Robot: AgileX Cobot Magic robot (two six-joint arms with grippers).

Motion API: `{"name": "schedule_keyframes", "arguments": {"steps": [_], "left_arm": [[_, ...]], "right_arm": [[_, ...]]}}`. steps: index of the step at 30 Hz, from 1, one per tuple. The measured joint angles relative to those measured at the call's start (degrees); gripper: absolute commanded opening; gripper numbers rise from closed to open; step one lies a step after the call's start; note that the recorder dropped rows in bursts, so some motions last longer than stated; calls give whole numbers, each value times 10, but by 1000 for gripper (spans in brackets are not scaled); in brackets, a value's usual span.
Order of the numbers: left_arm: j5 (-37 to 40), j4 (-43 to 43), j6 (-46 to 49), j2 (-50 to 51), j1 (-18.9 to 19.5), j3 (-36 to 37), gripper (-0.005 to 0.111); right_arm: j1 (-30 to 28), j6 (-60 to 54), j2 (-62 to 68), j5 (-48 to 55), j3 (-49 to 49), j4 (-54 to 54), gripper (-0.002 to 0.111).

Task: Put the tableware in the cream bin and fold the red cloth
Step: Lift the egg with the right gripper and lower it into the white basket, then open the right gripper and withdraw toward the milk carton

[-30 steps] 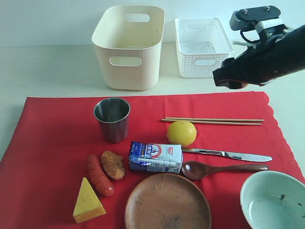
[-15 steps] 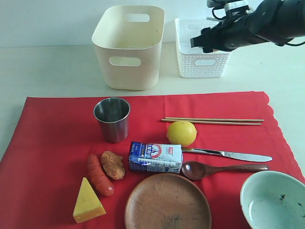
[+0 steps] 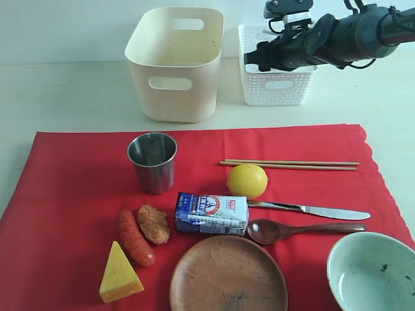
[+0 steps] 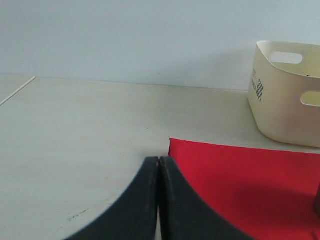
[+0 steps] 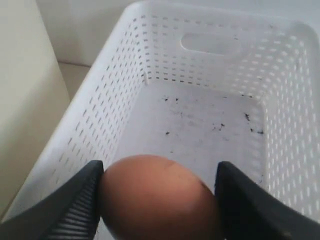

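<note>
The right pincer (image 5: 159,186) gripped a brown egg (image 5: 150,202) above the white lattice basket (image 5: 125,90). The left pincer (image 4: 158,167) was closed and empty, well above the bench (image 4: 75,150) near a corner of the red cloth (image 3: 71,194). The steel cup (image 3: 153,162) stood upright on the cloth, in front of the cream bin (image 3: 172,91). It looked light, rigid and probably slippery, so a grip across its rim seemed safest.
</note>
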Motion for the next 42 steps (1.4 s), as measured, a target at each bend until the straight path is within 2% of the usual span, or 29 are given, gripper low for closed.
{"name": "schedule_keyframes", "arguments": {"steps": [4,9,20,24,32,38,42], "left_arm": [[0,0,0,0,0,0,2],[1,0,0,0,0,0,2],[2,0,0,0,0,0,2],[2,0,0,0,0,0,2],[2,0,0,0,0,0,2],[2,0,0,0,0,0,2],[2,0,0,0,0,0,2]], "right_arm": [[0,5,3,-3,-5,0,60],[0,22,3,-5,-5,0,72],[0,24,-19,43,-9,4,72],[0,24,-37,85,-9,4,64],[0,26,-96,228,-9,-1,25],[0,38,-129,329,-10,-13,9],[0,45,-159,347,24,-13,0]]}}
